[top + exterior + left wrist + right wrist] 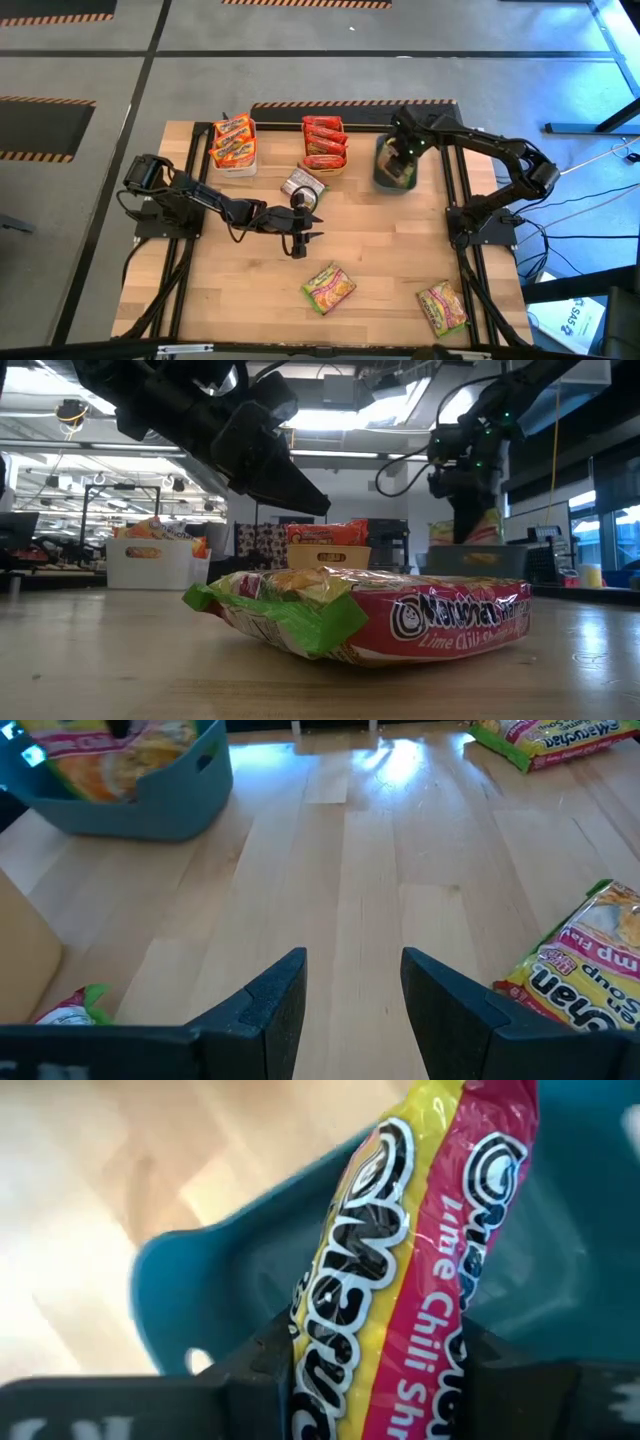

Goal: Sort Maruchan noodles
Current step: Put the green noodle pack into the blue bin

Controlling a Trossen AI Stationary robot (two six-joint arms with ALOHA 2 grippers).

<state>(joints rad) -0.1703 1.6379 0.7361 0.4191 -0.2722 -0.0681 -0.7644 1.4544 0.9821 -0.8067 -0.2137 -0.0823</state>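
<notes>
My right gripper is shut on a green-yellow and pink lime chili packet above the grey-blue bin at the table's far right. My left gripper is open and empty, hovering over the bare table centre. A silvery packet lies flat just beyond it. Two green-yellow packets lie flat toward the near edge; the first fills the low view. Orange packets sit in the white bin, red ones in the orange bin. My right gripper pinches the lime chili packet between its two fingers, which come from above pointing down. The packet stands on edge and hangs below the fingers, its lower end down inside the grey-blue bin's wall. The gripped part of the packet is visible between the fingers.
The three bins stand in a row along the far edge. Bare wood lies between my left gripper and the grey-blue bin. In the left wrist view one green-yellow packet lies beside my fingers, another farther off. Metal frame rails run along both table sides.
</notes>
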